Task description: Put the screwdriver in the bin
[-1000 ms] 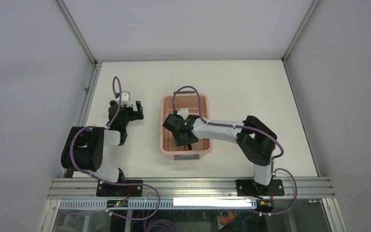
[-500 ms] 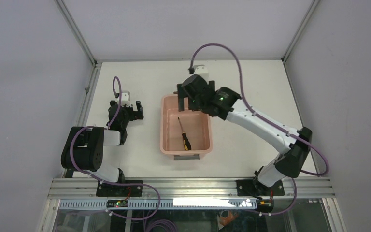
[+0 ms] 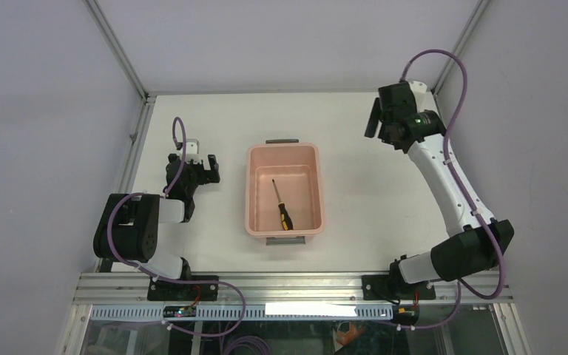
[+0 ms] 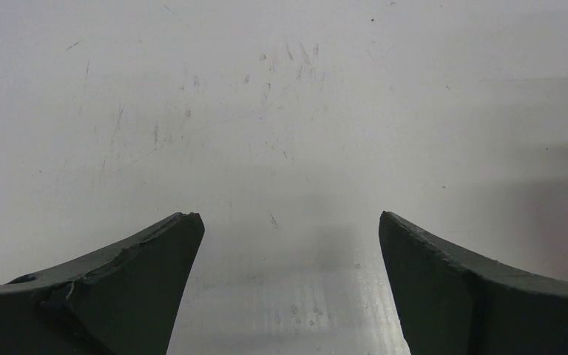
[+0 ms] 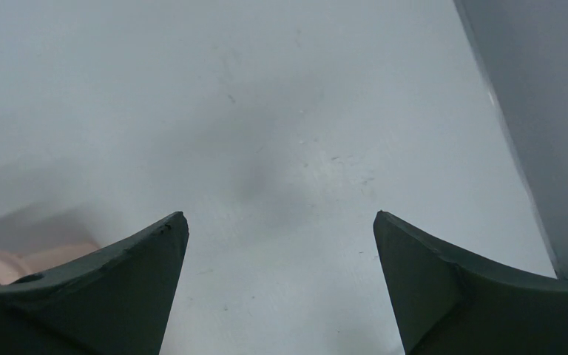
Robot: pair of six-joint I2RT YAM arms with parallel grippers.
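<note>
Small screwdriver with a thin dark metal shaft and a yellow-and-black handle (image 3: 281,205): lies flat on the floor of the rectangular pale pink plastic bin with rounded corners (image 3: 249,194), roughly mid-floor. It sits on a slight diagonal, handle toward the near end, tip pointing to the far end and a little left. Nothing touches it. Bin sits mid-table on the white table top (image 3: 370,200), a grey handle at its near short end (image 3: 284,239) and another at the far one (image 3: 282,140). Right gripper (image 3: 373,118): released, jaws spread wide with only bare table between them in its wrist view, raised near the table's far right corner, well apart from the bin. Left gripper (image 3: 201,164): also let go and empty, jaws parted over scuffed table surface left of the bin. Against a second ago: the right gripper was then down inside the bin, covering the screwdriver. Half a second ago it had lifted over the bin's far right corner, and the tool was already lying where it lies now. Since then the right arm has swung out and stretched to the far right. Left arm unchanged throughout.
</note>
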